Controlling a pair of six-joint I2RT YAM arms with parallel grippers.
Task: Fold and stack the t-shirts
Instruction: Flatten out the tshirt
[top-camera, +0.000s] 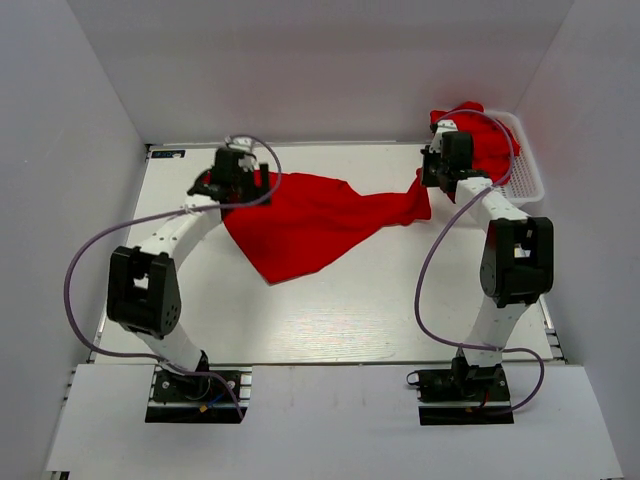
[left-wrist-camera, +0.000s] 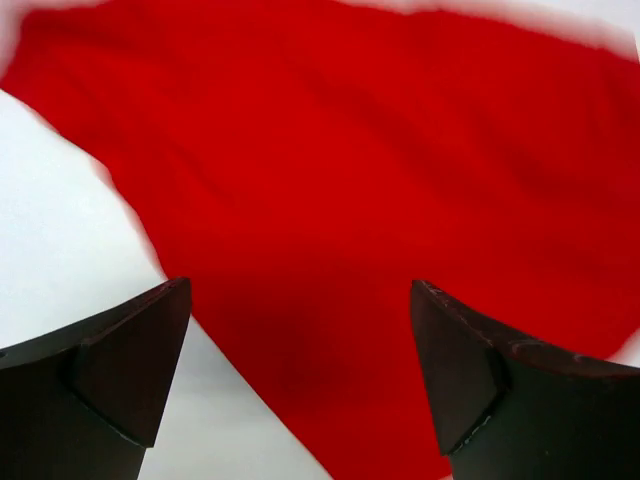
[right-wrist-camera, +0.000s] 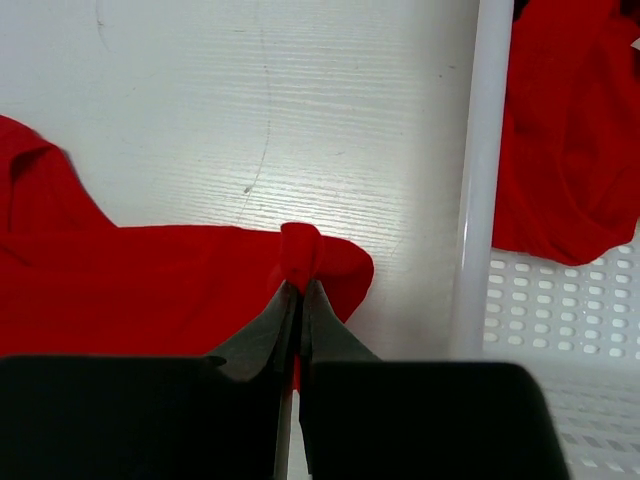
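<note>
So the t-shirt (top-camera: 310, 225) being worked on is out on the table (top-camera: 380, 320), stretched sideways between the two arms. Its long axis runs left to right, with a loose triangular flap sagging toward the near edge. It's bunched and wrinkly, nowhere near flat yet.

The right gripper (right-wrist-camera: 300, 290) is clamped tight on a little pinch of the shirt's right end, just beside the white basket (right-wrist-camera: 478, 200). The other red shirts (right-wrist-camera: 570, 130) are piled inside that basket, so I'd say there's plenty left to do.

The left gripper (left-wrist-camera: 300, 370) is spread wide and holding nothing. Its wrist view shows red cloth filling the gap between the fingers (left-wrist-camera: 120, 370), directly underneath and running on ahead, with bare table off to the left. So it's sitting over the shirt's left end — no contact that I can make out.

My guess is we're at the spread-it-flat stage before the first fold. The left arm is clearly the one to act, since the cloth is right below it and the right is busy anchoring the far end. Dropping straight down should land on fabric. The risk is grabbing mid-panel rather than an edge or corner — that would just bunch it more.
</note>
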